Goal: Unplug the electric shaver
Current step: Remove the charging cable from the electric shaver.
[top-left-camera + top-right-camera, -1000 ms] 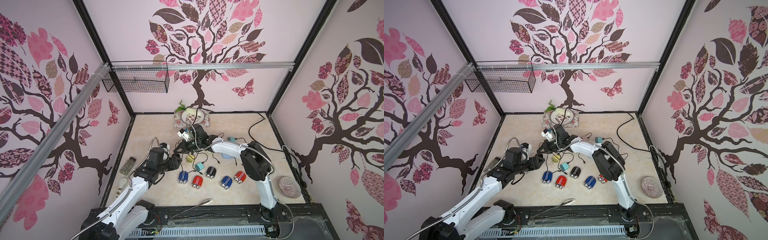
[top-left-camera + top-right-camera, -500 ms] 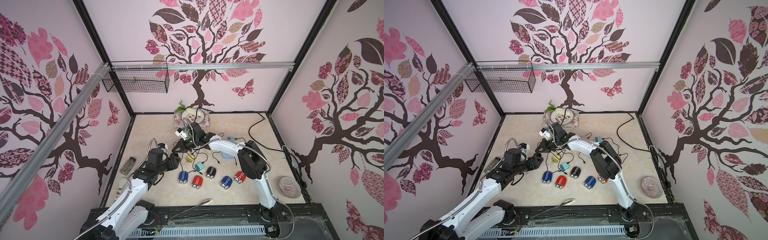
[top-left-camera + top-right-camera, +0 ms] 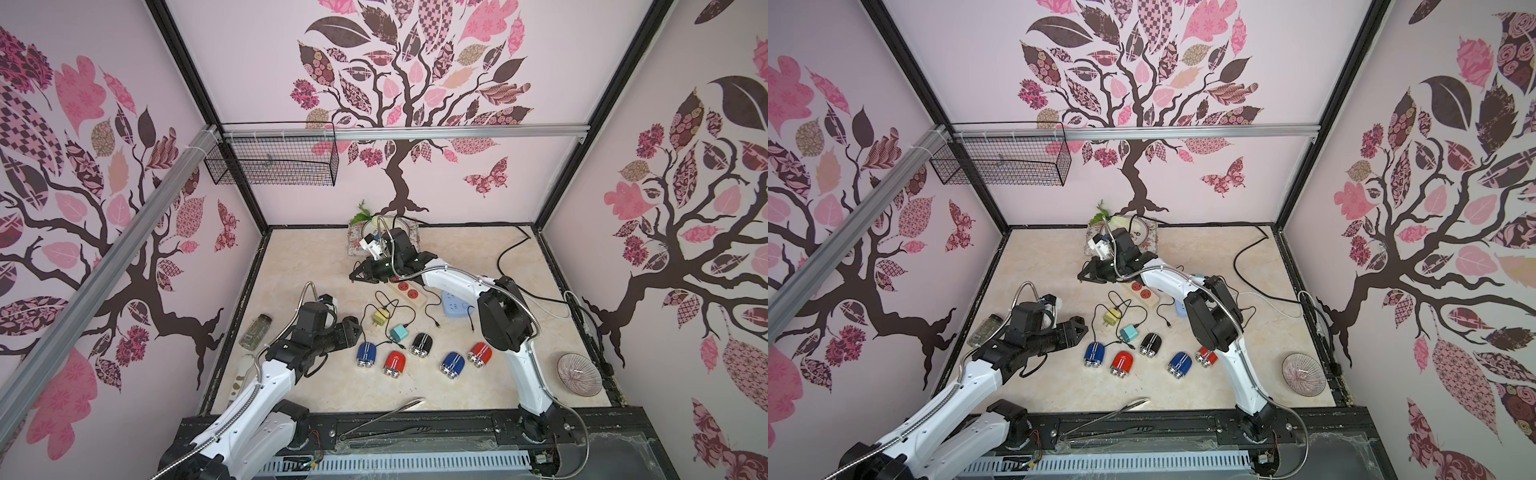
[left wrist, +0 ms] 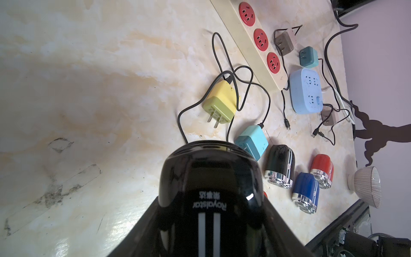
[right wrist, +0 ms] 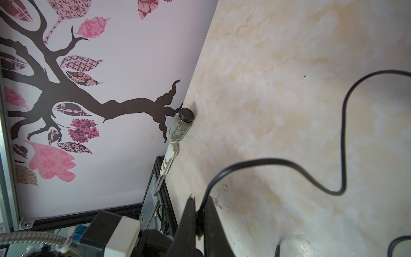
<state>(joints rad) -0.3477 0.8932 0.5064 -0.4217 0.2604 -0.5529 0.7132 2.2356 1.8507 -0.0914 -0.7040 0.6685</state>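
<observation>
Shaver (image 4: 211, 189), black, clamped in left gripper (image 3: 349, 330), jaws half spread around its body, on near side of power strip (image 3: 409, 291) and apart from it. At strip's far end, right gripper (image 5: 200, 205) pinched shut on thin black cord (image 5: 266, 161). No plug seen at shaver's visible end, so unplugging probably done, though unconfirmed. Remaining, seemingly: setting shaver and cord down.

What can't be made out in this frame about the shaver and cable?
- Left wrist view: the black shaver in the left gripper is cut off by the picture's edge; whether a cable is attached cannot be told.
- Right wrist view: the right gripper hides the cable end.
- Both top views: the right arm covers the power strip's far end.
</observation>
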